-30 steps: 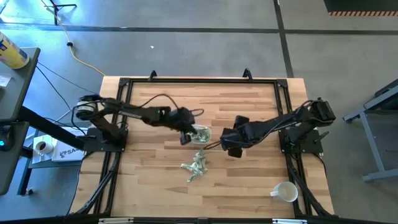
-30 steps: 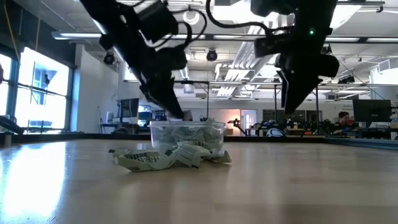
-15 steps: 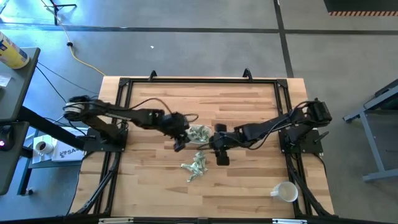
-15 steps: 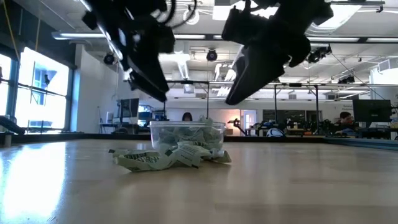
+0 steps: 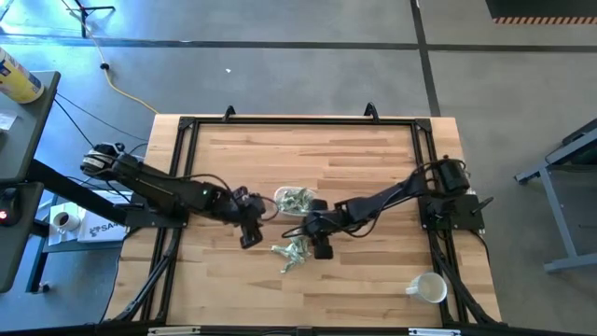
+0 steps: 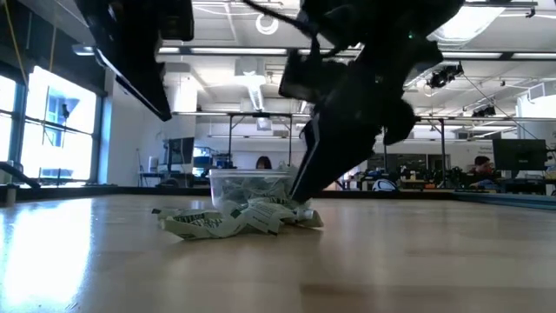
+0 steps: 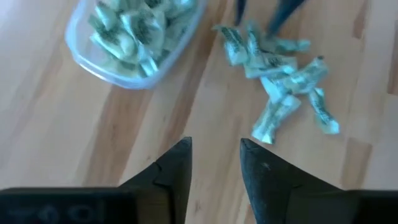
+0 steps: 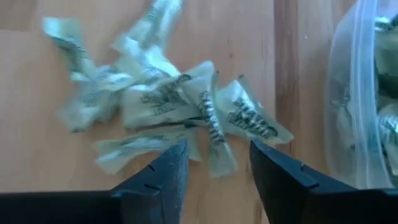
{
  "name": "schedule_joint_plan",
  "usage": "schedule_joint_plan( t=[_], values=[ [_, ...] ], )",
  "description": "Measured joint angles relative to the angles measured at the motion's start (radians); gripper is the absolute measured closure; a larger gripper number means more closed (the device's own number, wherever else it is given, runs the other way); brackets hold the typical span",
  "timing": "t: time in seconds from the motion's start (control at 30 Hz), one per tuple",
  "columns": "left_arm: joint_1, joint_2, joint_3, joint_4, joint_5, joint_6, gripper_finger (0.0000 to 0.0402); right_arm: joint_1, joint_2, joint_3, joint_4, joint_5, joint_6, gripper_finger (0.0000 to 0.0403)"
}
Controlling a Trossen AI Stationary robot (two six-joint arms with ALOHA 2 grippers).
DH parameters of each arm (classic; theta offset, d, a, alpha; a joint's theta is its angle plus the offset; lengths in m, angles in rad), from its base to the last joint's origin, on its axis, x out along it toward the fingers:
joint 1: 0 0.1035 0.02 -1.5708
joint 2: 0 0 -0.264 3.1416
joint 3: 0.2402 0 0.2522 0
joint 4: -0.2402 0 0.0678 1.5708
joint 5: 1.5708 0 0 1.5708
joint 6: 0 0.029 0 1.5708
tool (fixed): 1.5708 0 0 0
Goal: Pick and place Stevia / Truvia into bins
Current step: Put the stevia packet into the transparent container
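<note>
Mid-table sits the clear container (image 5: 297, 201), packets inside it. Just in front of it a loose pile of sweetener packets (image 5: 293, 252) lies on the wooden table (image 5: 373, 271). The right gripper (image 5: 317, 245) hangs over the pile's right edge; the left gripper (image 5: 250, 233) is left of the container. A mug (image 5: 427, 287) stands at the front right.

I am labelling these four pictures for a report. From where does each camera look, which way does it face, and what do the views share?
High view: above the table, facing straight down; both arms show, and the white mug.
Low view: at table-top height, facing across into the room; both arms come from above.
Left wrist view: on the left arm, facing the table; its left gripper shows, jaws apart, empty.
Right wrist view: on the right arm, close over the loose packets; its right gripper shows, jaws apart.
All four share the packets and the clear container.
</note>
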Motion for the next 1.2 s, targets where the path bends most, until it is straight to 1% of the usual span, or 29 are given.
schedule_joint_plan(
  t=[0.17, 0.3, 0.37, 0.47, 0.53, 0.6, 0.73, 0.8, 0.83, 0.9, 0.93, 0.97, 1.07, 1.13, 1.2],
  values=[
    [-0.055, 0.0, 0.0, -0.017, -0.002, -0.058, 0.0243, 0.0, 0.023, 0.022, -0.078, 0.006, 0.007, 0.0266],
    [-0.084, 0.0, 0.0, -0.025, -0.014, -0.089, 0.0249, -0.006, 0.024, 0.023, -0.11, -0.005, 0.055, 0.029],
    [-0.09, 0.0, 0.0, -0.025, -0.025, -0.093, 0.025, -0.008, 0.024, 0.023, -0.11, -0.013, 0.084, 0.0308],
    [-0.088, 0.0, 0.0, -0.026, -0.036, -0.097, 0.025, -0.008, 0.021, 0.027, -0.125, -0.033, 0.142, 0.0346],
    [-0.086, 0.0, 0.0, -0.026, -0.038, -0.097, 0.025, -0.008, 0.02, 0.055, -0.185, -0.036, 0.184, 0.0378],
    [-0.087, 0.0, 0.0, -0.026, -0.037, -0.108, 0.0252, -0.001, 0.014, 0.095, -0.256, -0.033, 0.201, 0.0396],
    [-0.087, 0.0, 0.0, -0.025, -0.037, -0.143, 0.0252, 0.026, -0.018, 0.194, -0.338, 0.017, 0.147, 0.0388],
    [-0.087, 0.0, 0.0, -0.022, -0.037, -0.149, 0.0252, 0.031, -0.034, 0.241, -0.36, 0.048, 0.113, 0.0393],
    [-0.087, 0.0, 0.0, -0.025, -0.038, -0.152, 0.0253, 0.027, -0.039, 0.263, -0.37, 0.081, 0.098, 0.0397],
    [-0.087, 0.0, 0.0, -0.022, -0.05, -0.16, 0.0255, 0.003, -0.044, 0.295, -0.404, 0.16, 0.079, 0.04],
    [-0.087, 0.0, 0.0, -0.023, -0.055, -0.159, 0.0256, -0.019, -0.046, 0.302, -0.418, 0.187, 0.078, 0.0398],
    [-0.087, 0.0, 0.0, -0.021, -0.064, -0.16, 0.0256, -0.047, -0.046, 0.303, -0.431, 0.191, 0.081, 0.0397],
    [-0.087, 0.0, 0.0, -0.008, -0.079, -0.154, 0.0257, -0.14, -0.039, 0.302, -0.461, 0.15, 0.1, 0.04],
    [-0.087, 0.0, 0.0, 0.012, -0.079, -0.129, 0.0256, -0.194, -0.035, 0.301, -0.462, 0.093, 0.083, 0.0401],
    [-0.087, 0.0, 0.0, 0.018, -0.08, -0.102, 0.0255, -0.229, -0.03, 0.302, -0.456, 0.011, 0.038, 0.0391]
  ],
)
